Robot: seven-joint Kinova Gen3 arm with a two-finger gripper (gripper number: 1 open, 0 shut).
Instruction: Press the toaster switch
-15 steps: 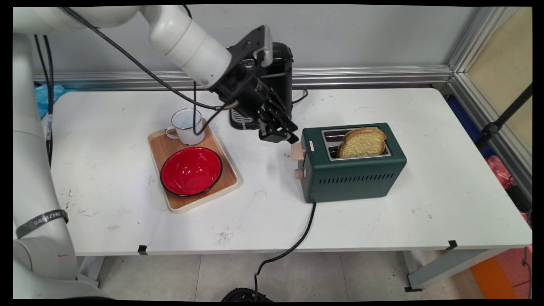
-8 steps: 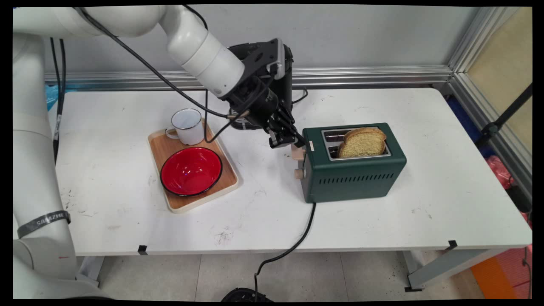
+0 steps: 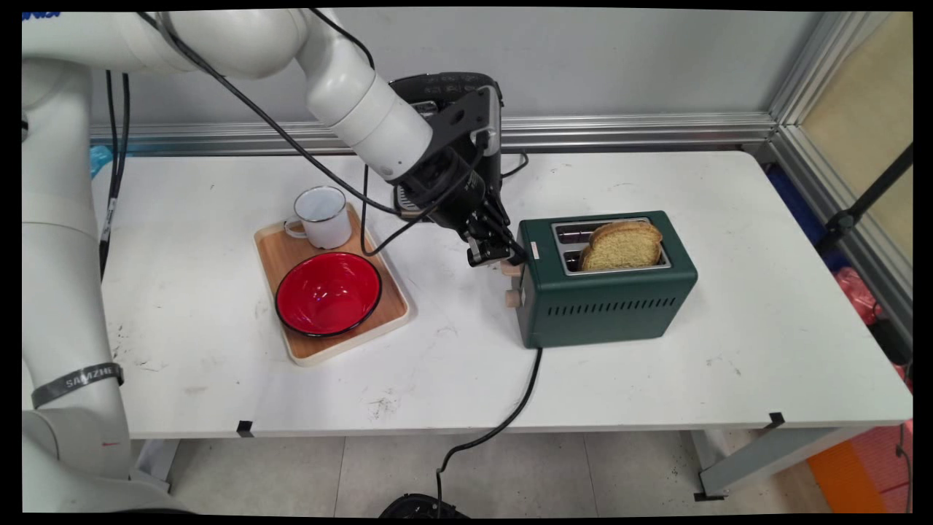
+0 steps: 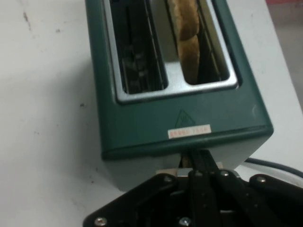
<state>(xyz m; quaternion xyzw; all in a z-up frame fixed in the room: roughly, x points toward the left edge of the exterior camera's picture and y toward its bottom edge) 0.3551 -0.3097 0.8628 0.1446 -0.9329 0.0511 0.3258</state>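
A grey band (image 3: 76,384) round the arm's lower link reads "SAMZHE", roughly.

White arm (image 3: 342,80) with rounded tubular links, glossy. Black cables (image 3: 240,109) hang along it. Grey band lettered on the lower link (image 3: 76,379), small red mark below. Black wrist bracket, black pincer (image 3: 496,251) linkage with silver screws (image 4: 99,221).

The gripper (image 3: 498,255) rests against the wooden lever (image 3: 510,268) on the left end of the green toaster (image 3: 605,295) (finger state not discernible). A bread slice (image 3: 621,245) stands in the near slot. A tray (image 3: 291,257) at left carries a red bowl (image 3: 328,293) and a white mug (image 3: 321,216).
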